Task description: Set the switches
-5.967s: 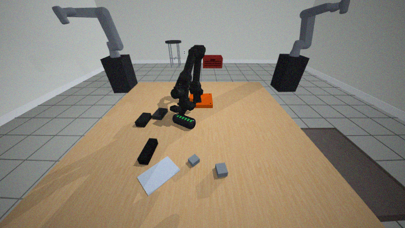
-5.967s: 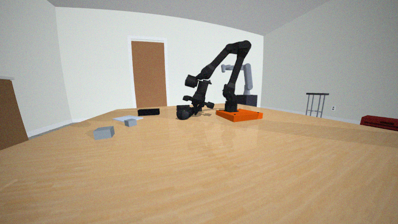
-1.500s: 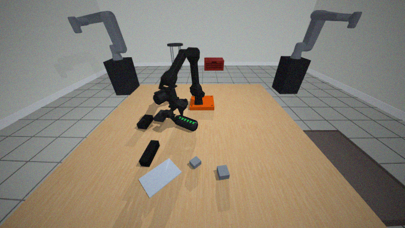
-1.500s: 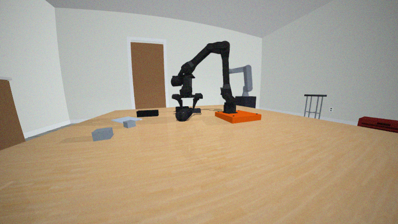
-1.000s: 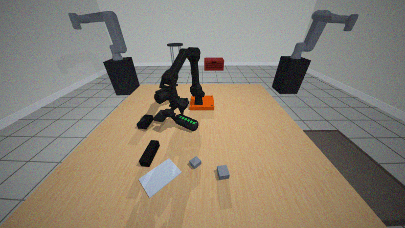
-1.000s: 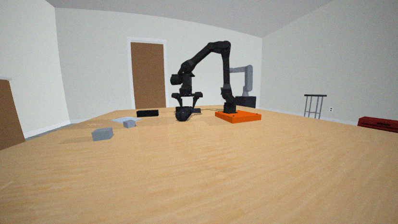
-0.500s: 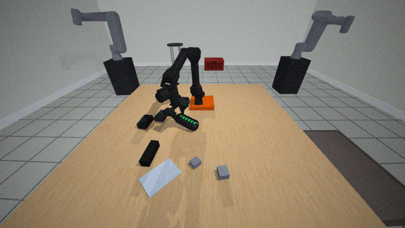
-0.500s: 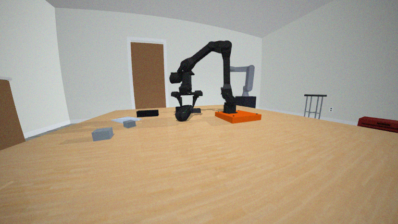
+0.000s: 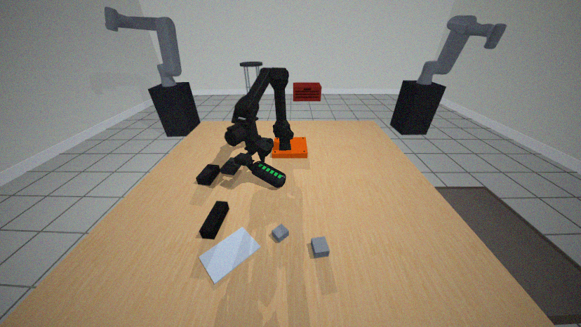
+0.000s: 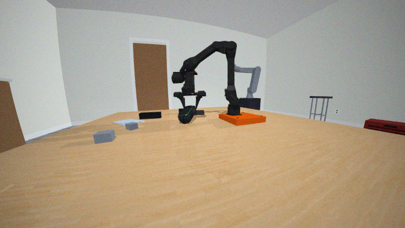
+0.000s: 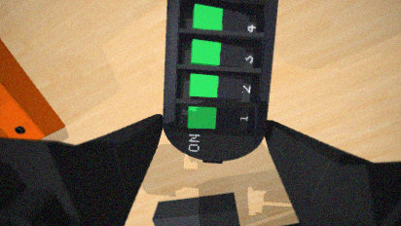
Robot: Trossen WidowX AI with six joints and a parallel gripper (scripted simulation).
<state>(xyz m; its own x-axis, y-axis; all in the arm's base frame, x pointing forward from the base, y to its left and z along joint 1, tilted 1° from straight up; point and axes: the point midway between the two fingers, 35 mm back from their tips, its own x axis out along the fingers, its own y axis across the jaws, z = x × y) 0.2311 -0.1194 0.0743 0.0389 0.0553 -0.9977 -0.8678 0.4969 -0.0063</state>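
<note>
Handling the unit, rather than setting switches, looks like the step in hand. At the left, the black bar and the pale plate lie apart from the work. Right of the bar and farther off, the gripper points down, its fingers wide and, as I judge it, clamped on the sides of the unit at its switch 1 end. The unit sits left of the orange base and a little nearer, switches upward; whether it is quite off the bench I cannot tell.

Its label is out of sight, so the right pattern cannot be known from here. All six green ends show from above, but which ends are pressed down is not clear. The next move calls for a firm hold, a lift, and a roll that brings the underside into some camera's view. Held near one end, the unit could sag or twist in the fingers.
</note>
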